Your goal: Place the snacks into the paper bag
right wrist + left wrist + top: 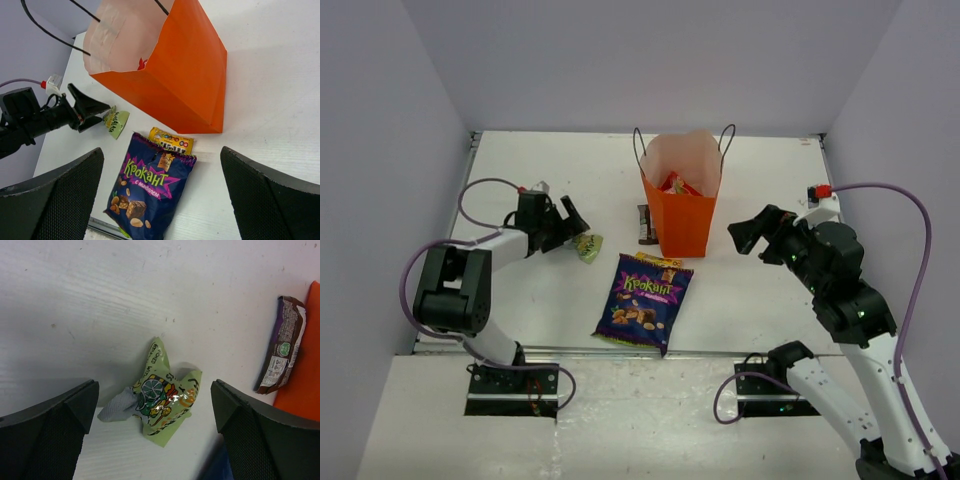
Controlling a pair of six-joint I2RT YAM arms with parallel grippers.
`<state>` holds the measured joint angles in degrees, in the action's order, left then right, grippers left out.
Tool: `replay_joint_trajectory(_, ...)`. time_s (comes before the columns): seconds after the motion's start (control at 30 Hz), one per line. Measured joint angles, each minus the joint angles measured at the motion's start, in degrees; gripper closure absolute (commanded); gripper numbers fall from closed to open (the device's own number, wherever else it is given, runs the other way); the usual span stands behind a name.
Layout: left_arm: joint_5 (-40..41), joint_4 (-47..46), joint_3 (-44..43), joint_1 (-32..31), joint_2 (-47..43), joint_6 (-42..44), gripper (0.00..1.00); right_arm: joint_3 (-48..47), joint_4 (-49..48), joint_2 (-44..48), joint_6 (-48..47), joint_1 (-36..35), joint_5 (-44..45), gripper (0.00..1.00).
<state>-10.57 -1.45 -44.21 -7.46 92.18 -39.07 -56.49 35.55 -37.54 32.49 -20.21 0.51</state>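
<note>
The orange paper bag (pixel 682 222) stands upright mid-table with a red packet (pixel 678 184) inside; it also shows in the right wrist view (pixel 172 75). The dark purple nut bag (pixel 644 303) lies flat in front of it, over part of the small yellow pack (pixel 658 261). The brown bar (pixel 645 224) lies against the bag's left side. The tiny green-yellow wrapper (pixel 587 246) lies on the table between the open fingers of my left gripper (pixel 155 432), untouched. My right gripper (pixel 748 235) is open and empty, to the right of the bag. The orange bag is in view.
White table with a raised edge at left (pixel 445 250) and grey walls around. The nut bag (pixel 150 192) and yellow pack (pixel 171 140) show below my right gripper's view, with the left arm (pixel 40 117) at the far side.
</note>
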Motion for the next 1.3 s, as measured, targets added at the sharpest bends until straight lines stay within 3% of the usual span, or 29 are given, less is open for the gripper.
replay_joint_trajectory(0.1, 1.3, 0.2, -2.2, -1.5, 1.9, 1.1, 0.05, 0.0, 0.0, 0.0, 0.0, 0.0, 0.0, 0.01)
replay_joint_trajectory(0.2, 2.5, 0.8, -3.2, -2.9, 2.8, 2.1, 0.18, 0.0, 0.0, 0.0, 0.0, 0.0, 0.0, 0.01)
replay_joint_trajectory(0.33, 3.1, 1.9, -3.2, -3.8, 3.0, 3.1, 0.5, 0.0, 0.0, 0.1, 0.0, 0.0, 0.0, 0.01)
replay_joint_trajectory(0.4, 3.2, 2.3, -3.1, -3.9, 3.2, 3.5, 0.61, 0.0, 0.0, 0.1, 0.1, 0.0, 0.0, 0.01)
replay_joint_trajectory(0.43, 3.1, 2.3, -3.1, -3.9, 3.2, 3.8, 0.78, 0.0, 0.0, 0.1, 0.1, 0.0, 0.0, 0.01)
replay_joint_trajectory(0.5, 3.1, 2.3, -3.0, -4.0, 3.2, 4.0, 0.98, 0.0, 0.0, 0.1, 0.2, 0.0, 0.0, 0.01)
replay_joint_trajectory(0.87, 1.2, 5.3, -2.2, -4.1, 0.3, 4.4, 1.0, 0.7, 0.0, 0.5, 0.5, 0.0, 0.0, 0.01)
replay_joint_trajectory(1.3, -7.6, 7.5, -6.5, -6.8, -21.6, 3.7, 1.0, 0.7, -0.2, -1.4, 0.5, 0.0, -1.4, 0.01)
